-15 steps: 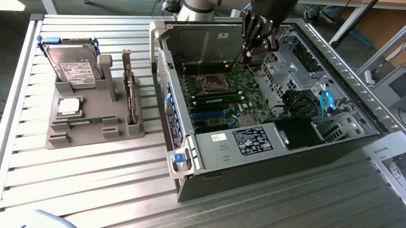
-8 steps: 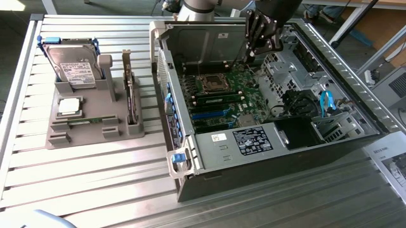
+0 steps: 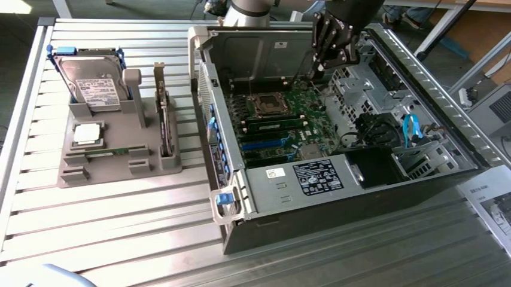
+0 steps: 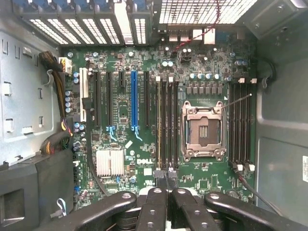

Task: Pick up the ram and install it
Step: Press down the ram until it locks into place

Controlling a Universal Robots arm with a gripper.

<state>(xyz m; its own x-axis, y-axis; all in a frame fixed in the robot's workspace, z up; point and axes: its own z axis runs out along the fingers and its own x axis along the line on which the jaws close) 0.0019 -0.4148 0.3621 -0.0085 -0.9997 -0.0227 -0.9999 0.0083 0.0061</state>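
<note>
One ram (image 3: pixel 274 125) sits in a slot on the motherboard beside the empty processor socket (image 3: pixel 267 104); from above it shows as a thin yellowish edge (image 4: pixel 159 125) next to the empty black slots. A second green ram (image 3: pixel 102 152) lies in the grey holder (image 3: pixel 72 176) on the exterior view's left. My gripper (image 3: pixel 319 60) hangs above the motherboard inside the open computer case (image 3: pixel 423 89). Its black fingers (image 4: pixel 156 197) are pressed together, and my gripper (image 4: pixel 167 190) has no ram showing between them. It is over the end of the ram slots.
The holder also carries a hard drive (image 3: pixel 96 84), a square silver processor (image 3: pixel 86 133) and an upright expansion card (image 3: pixel 164 113). Case walls, a power supply (image 3: pixel 315 176) and cables (image 3: pixel 411 128) crowd the inside. A sheet of paper (image 3: pixel 491 206) lies at the exterior view's right.
</note>
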